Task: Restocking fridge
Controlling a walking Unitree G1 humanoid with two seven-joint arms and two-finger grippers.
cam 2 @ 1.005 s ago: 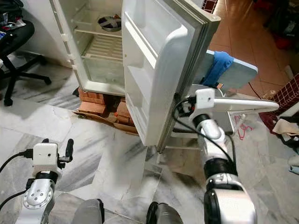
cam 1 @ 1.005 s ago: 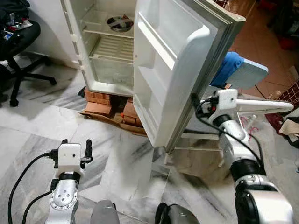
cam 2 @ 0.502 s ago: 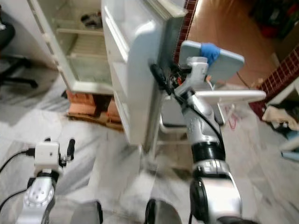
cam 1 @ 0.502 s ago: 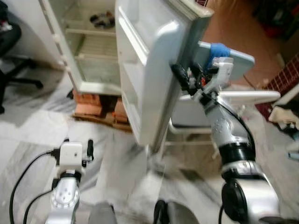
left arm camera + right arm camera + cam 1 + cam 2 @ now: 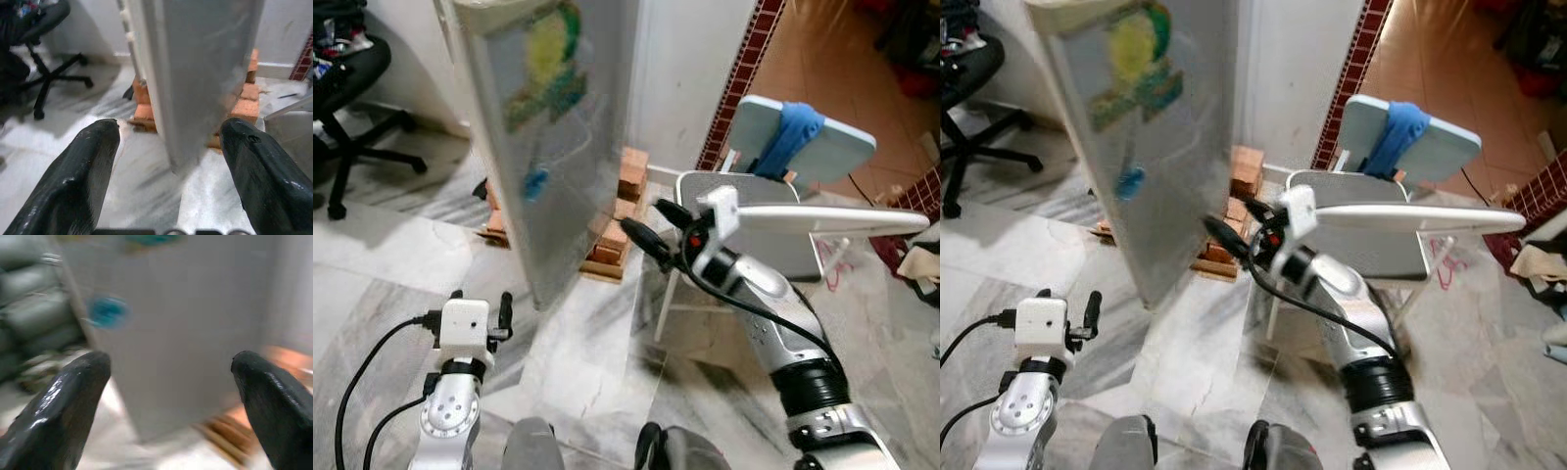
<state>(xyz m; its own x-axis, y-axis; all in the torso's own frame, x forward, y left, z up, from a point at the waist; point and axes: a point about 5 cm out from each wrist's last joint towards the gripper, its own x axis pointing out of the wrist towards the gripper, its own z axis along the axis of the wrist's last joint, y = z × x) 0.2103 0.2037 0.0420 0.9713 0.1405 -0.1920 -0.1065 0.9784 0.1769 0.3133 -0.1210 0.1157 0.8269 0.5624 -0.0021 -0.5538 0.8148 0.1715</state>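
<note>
- Black office chair (image 5: 352,88) stands at far left on the marble floor (image 5: 578,343).
- Left gripper (image 5: 478,306) hangs low before the fridge, fingers spread, holding nothing.
- Centre, the fridge door (image 5: 553,127) shows its sticker-marked outer face, blurred, above the bricks (image 5: 622,211) under the fridge.
- Right gripper (image 5: 644,227), fingers apart, sits facing the door's outer face.
- Judged rigid, smooth and fairly heavy, the door is best pushed flat near its free edge.

Silver jointed arms — black cables, white wrist boxes, black fingers (image 5: 83,171).
</note>
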